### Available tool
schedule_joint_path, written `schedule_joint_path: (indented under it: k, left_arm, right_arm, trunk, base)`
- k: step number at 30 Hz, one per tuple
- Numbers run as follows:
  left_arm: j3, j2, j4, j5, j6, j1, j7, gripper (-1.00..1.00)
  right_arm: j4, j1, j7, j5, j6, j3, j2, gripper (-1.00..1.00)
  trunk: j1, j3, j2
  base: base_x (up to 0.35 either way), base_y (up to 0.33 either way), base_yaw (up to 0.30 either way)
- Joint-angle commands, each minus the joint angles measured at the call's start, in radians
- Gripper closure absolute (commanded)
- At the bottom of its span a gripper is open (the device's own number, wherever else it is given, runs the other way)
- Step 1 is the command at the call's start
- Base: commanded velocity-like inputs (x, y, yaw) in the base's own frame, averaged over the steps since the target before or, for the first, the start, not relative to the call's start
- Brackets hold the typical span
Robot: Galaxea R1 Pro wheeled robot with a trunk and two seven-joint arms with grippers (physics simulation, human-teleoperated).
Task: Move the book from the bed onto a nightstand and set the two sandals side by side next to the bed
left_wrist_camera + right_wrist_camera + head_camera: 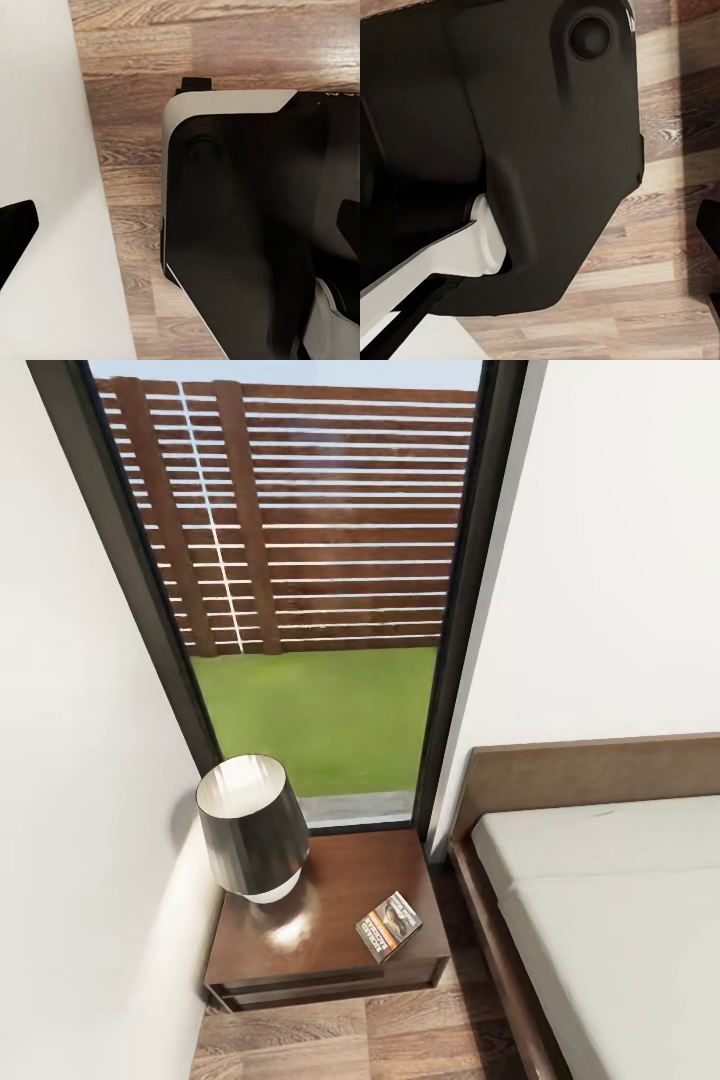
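The book (389, 925), a thin paperback with a dark cover and an orange band, lies flat near the front right corner of the dark-brown nightstand (300, 950). To its right stands the bed (610, 920), with a pale mattress, a brown base and a brown headboard. The two sandals are out of view. My left gripper (180, 240) hangs open over the robot's black base and the wood floor, with one dark fingertip (15, 236) at each side edge. One dark finger (710, 247) of my right gripper (540, 247) shows far out at the edge, so it is open and holds nothing.
A table lamp with a dark shade (252, 828) stands on the nightstand's back left. Behind it is a tall window (310, 610), and a white wall (60, 810) lies close on the left. A narrow strip of wood floor (440, 1030) runs between the nightstand and the bed.
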Motion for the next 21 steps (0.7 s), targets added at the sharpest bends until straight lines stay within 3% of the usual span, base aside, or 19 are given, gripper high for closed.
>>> schedule_joint_path:
  k: [1,21]
  left_arm:
    - [-0.009,0.001,-0.003,0.010,0.006,0.000,0.006,-1.00]
    - [-0.009,0.001,-0.003,0.010,0.006,0.000,0.006,-1.00]
  right_arm:
    - [0.000,-0.001,0.002,-0.008,0.003,0.003,0.000,-1.00]
    - [0.000,-0.001,0.002,-0.008,0.004,0.003,0.000,-1.00]
  trunk:
    - [0.000,-0.002,-0.002]
    - [0.000,-0.002,-0.002]
  base:
    - [0.000,0.000,0.000]
    - [0.000,0.000,0.000]
